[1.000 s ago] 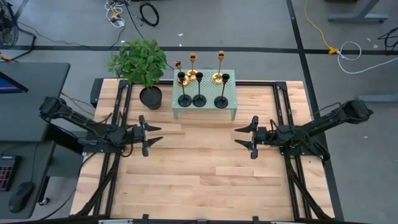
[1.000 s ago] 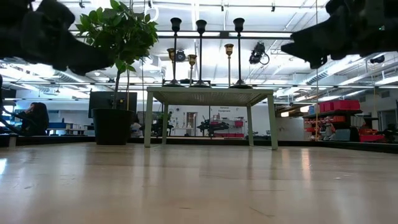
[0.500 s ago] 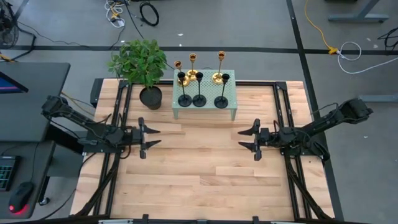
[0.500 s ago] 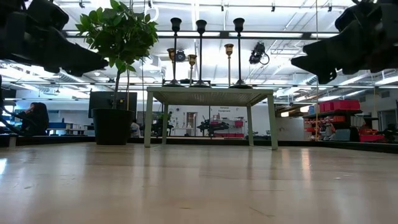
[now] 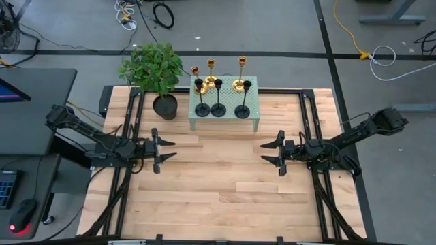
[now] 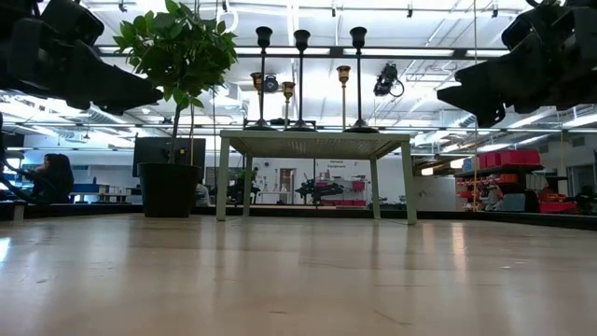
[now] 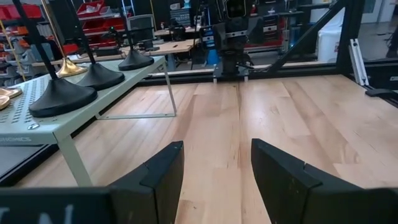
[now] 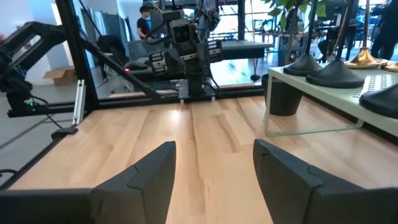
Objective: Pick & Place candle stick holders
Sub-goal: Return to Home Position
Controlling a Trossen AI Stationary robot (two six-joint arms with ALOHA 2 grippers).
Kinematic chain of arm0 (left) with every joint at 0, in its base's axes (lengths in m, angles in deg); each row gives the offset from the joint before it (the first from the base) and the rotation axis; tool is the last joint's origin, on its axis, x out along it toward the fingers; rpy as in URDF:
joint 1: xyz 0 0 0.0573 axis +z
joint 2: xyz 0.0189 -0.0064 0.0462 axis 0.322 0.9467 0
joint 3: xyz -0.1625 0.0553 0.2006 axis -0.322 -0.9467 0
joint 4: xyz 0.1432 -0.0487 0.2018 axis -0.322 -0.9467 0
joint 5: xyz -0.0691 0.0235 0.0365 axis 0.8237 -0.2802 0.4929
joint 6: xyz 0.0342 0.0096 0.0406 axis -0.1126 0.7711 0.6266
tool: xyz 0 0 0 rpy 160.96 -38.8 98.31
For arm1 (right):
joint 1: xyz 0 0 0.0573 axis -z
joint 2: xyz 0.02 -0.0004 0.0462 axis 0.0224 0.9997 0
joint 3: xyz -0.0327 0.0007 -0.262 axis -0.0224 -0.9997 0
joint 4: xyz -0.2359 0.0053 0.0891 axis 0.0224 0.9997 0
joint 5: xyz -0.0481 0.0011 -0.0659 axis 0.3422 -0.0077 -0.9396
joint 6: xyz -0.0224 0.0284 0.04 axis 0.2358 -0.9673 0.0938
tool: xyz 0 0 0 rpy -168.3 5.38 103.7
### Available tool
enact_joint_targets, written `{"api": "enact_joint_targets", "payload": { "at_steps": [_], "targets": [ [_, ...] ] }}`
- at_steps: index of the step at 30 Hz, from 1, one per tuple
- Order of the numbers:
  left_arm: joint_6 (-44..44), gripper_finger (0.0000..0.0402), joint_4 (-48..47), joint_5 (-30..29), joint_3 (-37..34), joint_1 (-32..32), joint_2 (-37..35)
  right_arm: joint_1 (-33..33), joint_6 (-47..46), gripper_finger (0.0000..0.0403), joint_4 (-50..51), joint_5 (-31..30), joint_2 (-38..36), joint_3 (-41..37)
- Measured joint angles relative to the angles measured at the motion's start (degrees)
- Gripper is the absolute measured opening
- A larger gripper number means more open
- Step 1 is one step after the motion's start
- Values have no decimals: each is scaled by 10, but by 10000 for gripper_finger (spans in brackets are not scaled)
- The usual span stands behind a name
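Note:
Six candle stick holders stand by their round bases on a small pale green stand (image 5: pixel 224 102) at the table's far middle. Three black ones (image 5: pixel 218 109) form the front row and three gold ones (image 5: pixel 238 84) the back row. In the left wrist view their black bases (image 7: pixel 59 99) rest on the stand's perforated top. My left gripper (image 5: pixel 170 150) hovers open over the table's left part, pointing right. My right gripper (image 5: pixel 264 152) hovers open over the right part, pointing left. Both are nearer than the stand and hold nothing.
A black pot with a green plant (image 5: pixel 164 105) stands left of the stand. Bare wooden table top (image 5: pixel 218 184) lies between and in front of the grippers. Black frame rails (image 5: pixel 310 122) run along both table sides. In the low view the stand (image 6: pixel 315 140) rises on thin legs.
My right gripper has sunk a little and drawn slightly back toward the table's right edge, staying open. The holders and the stand have not moved.

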Motion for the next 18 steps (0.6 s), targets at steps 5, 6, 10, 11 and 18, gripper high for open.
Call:
{"api": "enact_joint_targets", "payload": {
  "at_steps": [5, 6, 10, 11, 18],
  "targets": [
    [0, 188, 0, 4, 0, 0, 0, 0, 0, 215, 7, 0, -8, 0],
    [0, 188, -1, 5, 0, 0, -2, 0, 0, 215, 11, 0, -16, 0],
    [0, 188, -1, 5, 0, 0, -24, 0, 0, 215, 47, -1, -90, -2],
    [0, 188, -3, 5, 0, 0, -30, 0, 1, 215, 56, -1, -113, -2],
    [0, 188, -5, 5, 0, 0, -86, 0, 2, 215, 78, -6, -247, -2]
  ]
}}
